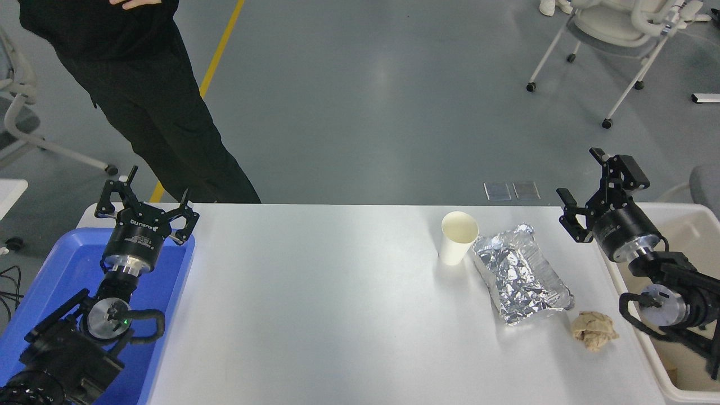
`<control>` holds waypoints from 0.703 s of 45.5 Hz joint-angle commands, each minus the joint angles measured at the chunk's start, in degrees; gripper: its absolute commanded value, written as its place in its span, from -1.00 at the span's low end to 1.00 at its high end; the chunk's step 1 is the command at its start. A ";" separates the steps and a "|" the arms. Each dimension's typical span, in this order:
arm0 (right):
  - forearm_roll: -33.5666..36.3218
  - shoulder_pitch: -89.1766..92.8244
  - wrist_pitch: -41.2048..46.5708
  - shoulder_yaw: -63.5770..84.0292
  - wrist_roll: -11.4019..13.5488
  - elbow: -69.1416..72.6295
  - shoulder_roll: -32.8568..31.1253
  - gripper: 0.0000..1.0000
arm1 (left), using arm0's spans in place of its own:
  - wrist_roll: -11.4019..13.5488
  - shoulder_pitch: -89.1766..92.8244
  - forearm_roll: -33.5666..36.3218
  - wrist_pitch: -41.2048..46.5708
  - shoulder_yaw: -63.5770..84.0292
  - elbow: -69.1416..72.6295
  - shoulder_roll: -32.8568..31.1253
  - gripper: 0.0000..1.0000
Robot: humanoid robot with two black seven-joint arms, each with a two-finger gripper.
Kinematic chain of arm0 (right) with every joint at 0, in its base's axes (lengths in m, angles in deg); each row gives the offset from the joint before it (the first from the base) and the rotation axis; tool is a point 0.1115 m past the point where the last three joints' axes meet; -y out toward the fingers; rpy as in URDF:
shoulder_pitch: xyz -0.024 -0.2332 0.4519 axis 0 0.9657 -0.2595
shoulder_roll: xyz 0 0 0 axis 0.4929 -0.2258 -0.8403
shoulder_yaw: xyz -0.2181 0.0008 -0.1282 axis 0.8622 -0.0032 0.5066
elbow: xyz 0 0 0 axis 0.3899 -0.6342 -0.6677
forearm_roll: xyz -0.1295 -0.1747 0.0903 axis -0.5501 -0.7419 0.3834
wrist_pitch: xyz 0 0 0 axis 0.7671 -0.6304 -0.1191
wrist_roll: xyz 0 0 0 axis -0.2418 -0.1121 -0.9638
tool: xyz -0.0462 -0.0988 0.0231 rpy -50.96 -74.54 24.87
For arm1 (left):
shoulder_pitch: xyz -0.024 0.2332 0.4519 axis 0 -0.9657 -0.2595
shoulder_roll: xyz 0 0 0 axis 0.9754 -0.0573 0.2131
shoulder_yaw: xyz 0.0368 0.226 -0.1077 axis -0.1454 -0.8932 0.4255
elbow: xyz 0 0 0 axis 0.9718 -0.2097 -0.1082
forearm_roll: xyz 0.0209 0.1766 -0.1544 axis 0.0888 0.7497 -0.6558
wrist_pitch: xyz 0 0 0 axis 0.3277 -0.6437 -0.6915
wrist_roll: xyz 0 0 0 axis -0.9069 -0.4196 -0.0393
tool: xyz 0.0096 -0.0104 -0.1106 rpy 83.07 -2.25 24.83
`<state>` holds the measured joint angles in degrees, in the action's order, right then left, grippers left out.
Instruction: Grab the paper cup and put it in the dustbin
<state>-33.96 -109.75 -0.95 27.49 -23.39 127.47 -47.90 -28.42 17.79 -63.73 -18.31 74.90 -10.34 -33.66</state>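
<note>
Right gripper (592, 191) hangs open and empty above the dustbin (630, 315) rim; the paper cup (458, 237) stands upright well off to its left, foil packet (520, 274) between; right arm's nearer, left gripper (146, 199) parked open.

On the white table (337, 315), a crinkled foil packet (520, 278) lies right of centre, a crumpled paper ball (593, 332) just beside its near corner, and a blue tray (34, 298) sits at the table's left end.
</note>
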 commanded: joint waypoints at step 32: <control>-10.97 -68.31 22.62 79.94 0.11 16.90 22.23 1.00 | 0.01 0.05 0.00 -0.01 -0.09 0.00 0.00 1.00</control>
<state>-35.72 -164.28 9.41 101.51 -23.65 139.80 -34.58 -28.40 17.84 -63.73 -18.31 74.81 -10.34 -33.66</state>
